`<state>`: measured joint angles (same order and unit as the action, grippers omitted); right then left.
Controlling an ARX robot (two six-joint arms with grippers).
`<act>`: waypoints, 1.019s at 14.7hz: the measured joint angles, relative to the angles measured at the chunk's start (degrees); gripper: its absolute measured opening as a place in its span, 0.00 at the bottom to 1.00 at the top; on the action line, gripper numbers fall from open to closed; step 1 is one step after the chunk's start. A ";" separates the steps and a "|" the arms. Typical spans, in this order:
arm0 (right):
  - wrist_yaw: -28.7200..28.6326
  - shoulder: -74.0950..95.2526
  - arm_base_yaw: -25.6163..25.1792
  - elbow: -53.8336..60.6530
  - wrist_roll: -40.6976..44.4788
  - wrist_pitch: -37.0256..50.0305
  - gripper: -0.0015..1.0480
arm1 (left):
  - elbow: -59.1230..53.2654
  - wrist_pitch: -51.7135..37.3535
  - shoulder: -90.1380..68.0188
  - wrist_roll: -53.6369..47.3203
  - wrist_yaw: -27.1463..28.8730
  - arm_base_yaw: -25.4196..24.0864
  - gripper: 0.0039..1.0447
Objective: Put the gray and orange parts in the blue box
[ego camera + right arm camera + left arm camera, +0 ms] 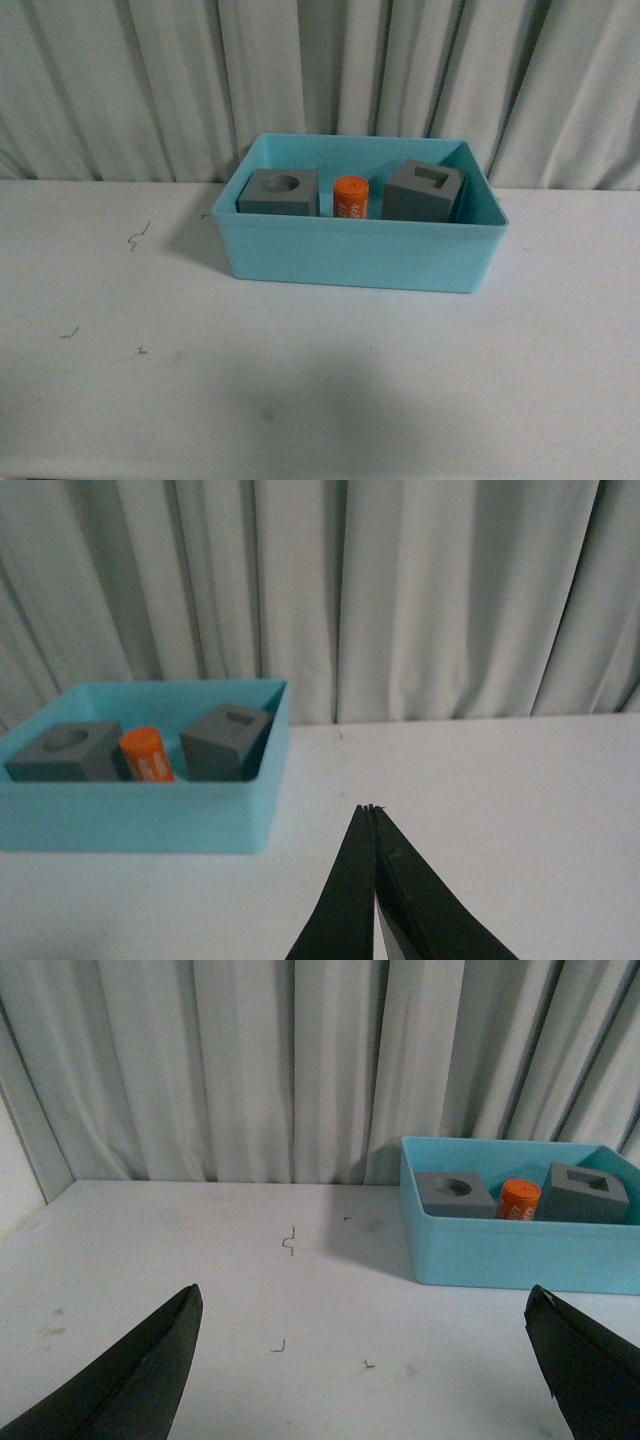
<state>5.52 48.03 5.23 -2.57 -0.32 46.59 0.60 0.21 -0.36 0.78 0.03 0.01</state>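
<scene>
You have the blue box (360,262) sitting on the white bench (300,380) toward 12 o'clock in the front view, close to the pale curtain (150,80) behind it. All three parts lie inside it in a row: the gray cube with the round hole (280,192) at the 9 o'clock end, the orange cylinder (351,198) upright in the middle, and the gray cube with the rectangular hole (425,191) at the 3 o'clock end, turned a little off square. The cylinder stands just beside the round-hole cube, with a small gap to the other cube.

Neither arm shows in the front view. From the left wrist camera you see the left hand (365,1360) spread wide, its two dark fingers (140,1370) well apart over bare bench, holding nothing; the box lies ahead of it and off to one side. From the right wrist camera you see the right hand (372,815) pressed together, fingertips meeting with nothing between them, above bare bench and well apart from the box.

A few small dark scraps (138,236) lie on the bench toward 9 o'clock of the box
</scene>
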 joint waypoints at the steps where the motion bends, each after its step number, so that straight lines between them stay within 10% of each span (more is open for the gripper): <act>1: -4.17 -2.49 -3.50 1.53 0.11 -3.96 0.02 | 0.00 0.00 0.00 0.00 0.00 0.00 0.94; 15: -5.35 -31.41 -5.51 1.90 0.13 -29.90 0.02 | 0.00 0.00 0.00 0.00 0.00 0.00 0.94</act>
<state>0.16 16.62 -0.27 -0.67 -0.19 16.69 0.60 0.21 -0.36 0.78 0.03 0.01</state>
